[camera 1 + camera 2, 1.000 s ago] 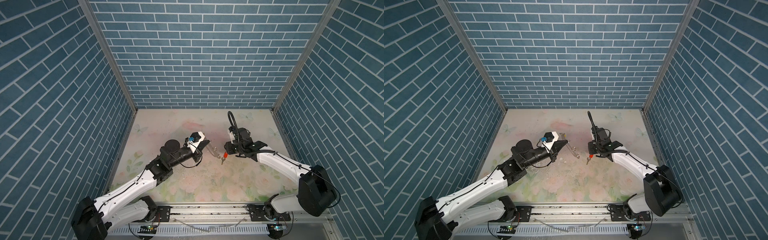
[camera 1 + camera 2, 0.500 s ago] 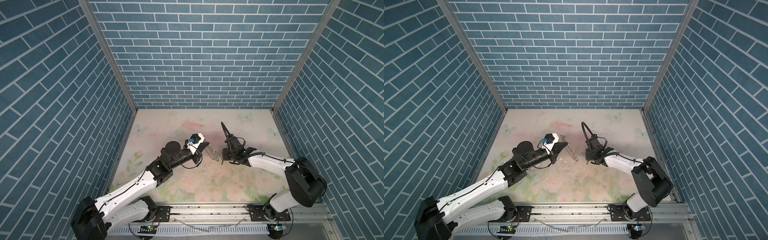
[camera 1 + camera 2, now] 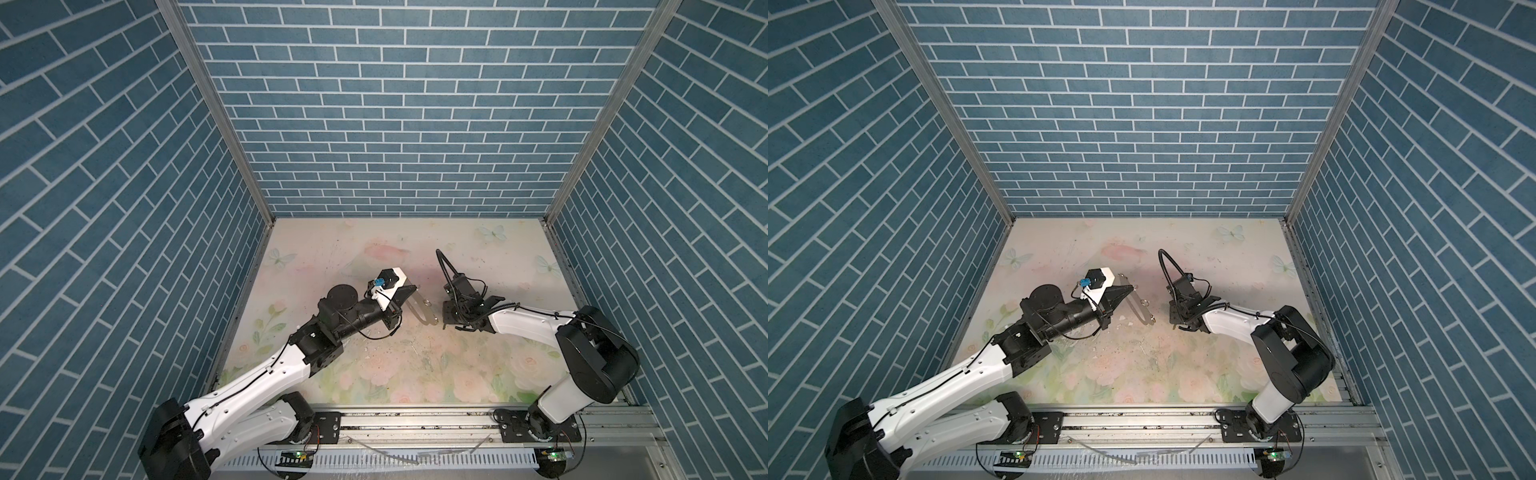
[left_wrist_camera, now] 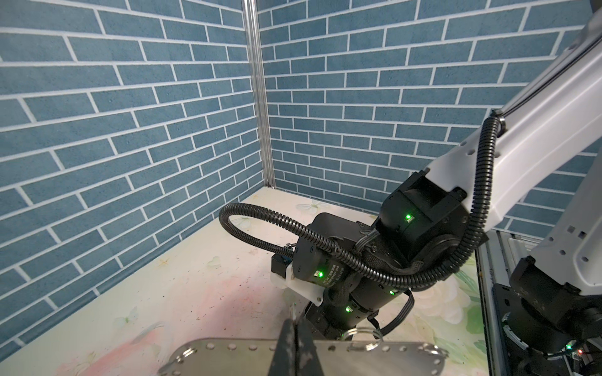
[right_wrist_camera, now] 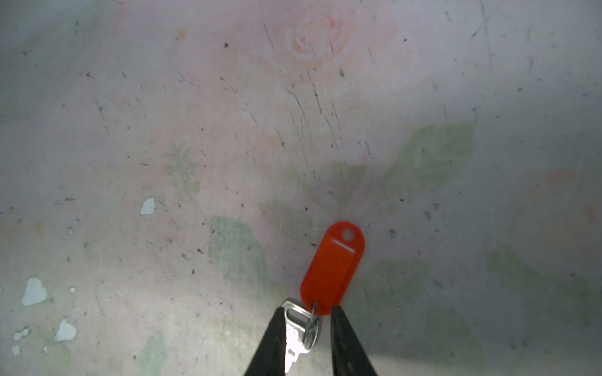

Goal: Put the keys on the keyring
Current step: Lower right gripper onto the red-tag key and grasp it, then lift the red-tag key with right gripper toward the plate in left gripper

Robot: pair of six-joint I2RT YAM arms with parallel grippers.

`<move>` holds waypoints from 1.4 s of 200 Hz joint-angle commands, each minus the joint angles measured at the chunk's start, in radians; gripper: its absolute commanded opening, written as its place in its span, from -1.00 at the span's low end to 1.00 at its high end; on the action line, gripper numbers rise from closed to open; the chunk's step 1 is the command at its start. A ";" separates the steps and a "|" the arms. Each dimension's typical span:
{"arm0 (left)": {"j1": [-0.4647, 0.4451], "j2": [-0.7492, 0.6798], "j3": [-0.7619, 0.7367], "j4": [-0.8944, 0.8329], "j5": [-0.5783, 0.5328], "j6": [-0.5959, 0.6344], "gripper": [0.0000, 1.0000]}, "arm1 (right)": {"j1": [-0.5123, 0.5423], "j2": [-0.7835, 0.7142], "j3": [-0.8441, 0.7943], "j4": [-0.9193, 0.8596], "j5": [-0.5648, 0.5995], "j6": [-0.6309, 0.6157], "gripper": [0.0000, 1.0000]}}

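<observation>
Right wrist view: your right gripper (image 5: 308,311) keeps jaws slightly apart around the key (image 5: 293,330); your left gripper (image 4: 294,325) pinches the keyring (image 4: 228,355).

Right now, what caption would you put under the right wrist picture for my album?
The right gripper straddles a silver key with a red tag on the scuffed floral table.

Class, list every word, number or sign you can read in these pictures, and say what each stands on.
No text can be read.
Small print on the black motor housing: too blurred to read.
Red oblong plastic tag: one white stripe, no writing.
</observation>
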 commanded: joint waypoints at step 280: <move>-0.005 -0.024 -0.004 -0.001 0.032 0.001 -1.00 | 0.015 -0.001 -0.042 -0.004 -0.014 0.056 -0.73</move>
